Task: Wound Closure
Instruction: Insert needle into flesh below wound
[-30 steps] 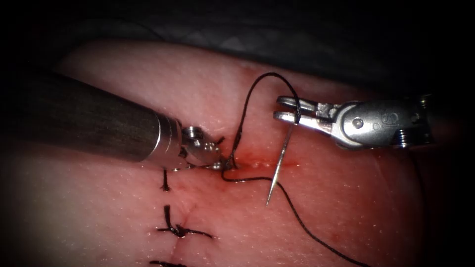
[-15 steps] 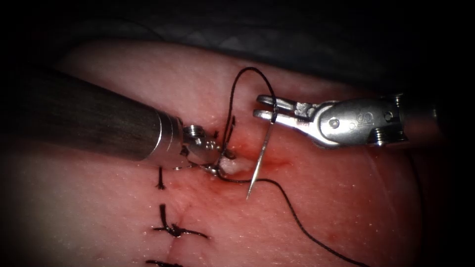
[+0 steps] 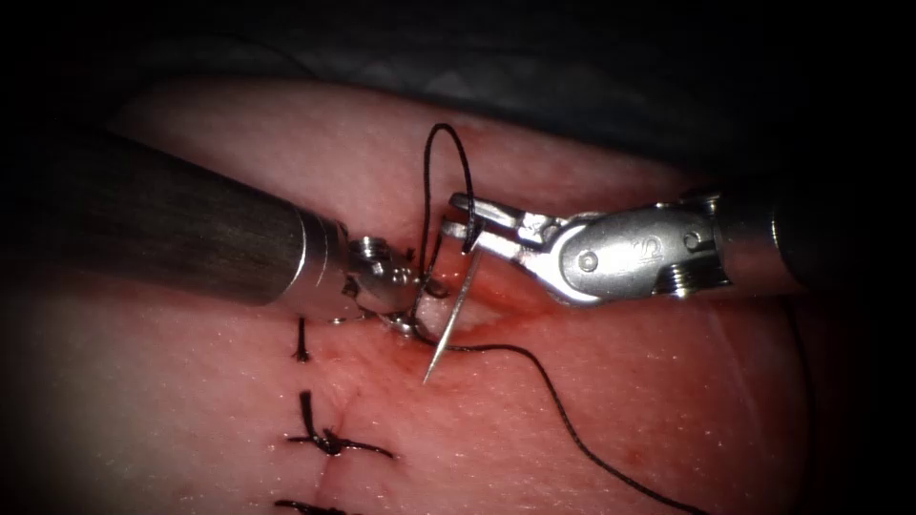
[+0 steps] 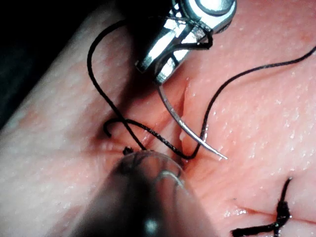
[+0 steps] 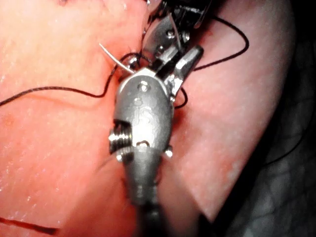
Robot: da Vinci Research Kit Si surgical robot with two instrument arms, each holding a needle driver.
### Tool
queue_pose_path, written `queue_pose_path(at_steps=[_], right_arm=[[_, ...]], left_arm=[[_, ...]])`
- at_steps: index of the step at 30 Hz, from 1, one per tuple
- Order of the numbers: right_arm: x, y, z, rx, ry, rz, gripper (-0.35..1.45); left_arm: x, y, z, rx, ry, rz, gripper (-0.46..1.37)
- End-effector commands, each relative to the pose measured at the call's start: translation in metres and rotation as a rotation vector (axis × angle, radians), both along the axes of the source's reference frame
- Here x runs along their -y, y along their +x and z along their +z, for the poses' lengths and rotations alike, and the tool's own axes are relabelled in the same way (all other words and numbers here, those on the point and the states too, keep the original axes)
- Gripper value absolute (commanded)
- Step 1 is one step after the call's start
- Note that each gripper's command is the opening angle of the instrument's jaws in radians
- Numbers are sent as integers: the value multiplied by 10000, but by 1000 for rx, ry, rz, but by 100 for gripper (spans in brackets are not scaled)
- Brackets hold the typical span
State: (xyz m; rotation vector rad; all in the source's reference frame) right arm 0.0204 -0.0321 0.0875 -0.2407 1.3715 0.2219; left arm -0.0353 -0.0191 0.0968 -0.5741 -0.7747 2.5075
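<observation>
Reddened tissue [image 3: 668, 401] underlies both tools: right hand [image 3: 462, 216] clamps the needle [image 3: 448, 329] near its thread end, point just past the cut, left hand [image 3: 412, 313] pinching the cut's edge; steady grip advised.

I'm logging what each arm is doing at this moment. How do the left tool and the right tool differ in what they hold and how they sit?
The right tool comes in from the right, jaws shut on the needle near its thread end; the left tool grips the tissue at the cut's edge. The right tool lies above the tissue with its jaws in full sight; the left tool's tip presses into the cut. Both are shut, and thread runs near both.
</observation>
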Motion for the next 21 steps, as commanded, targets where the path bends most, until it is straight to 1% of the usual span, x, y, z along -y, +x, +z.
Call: queue_pose_path(at_steps=[1,5,9,12,18,21], right_arm=[[-2,1,1,9,-33,0,-35],[-4,1,7,29,-91,-9,-35],[-8,1,10,48,-139,-15,-35],[-10,2,12,66,-182,-24,-35],[-8,3,14,98,-252,-49,-35],[-6,3,14,114,-284,-62,-35]], left_arm=[[1,0,-1,0,1,-2,86],[3,-1,-4,-2,0,-2,80],[5,-2,-9,-1,2,-3,83],[5,-2,-13,0,5,-3,81],[5,0,-17,1,5,-2,80],[5,1,-19,-5,-3,-3,70]])
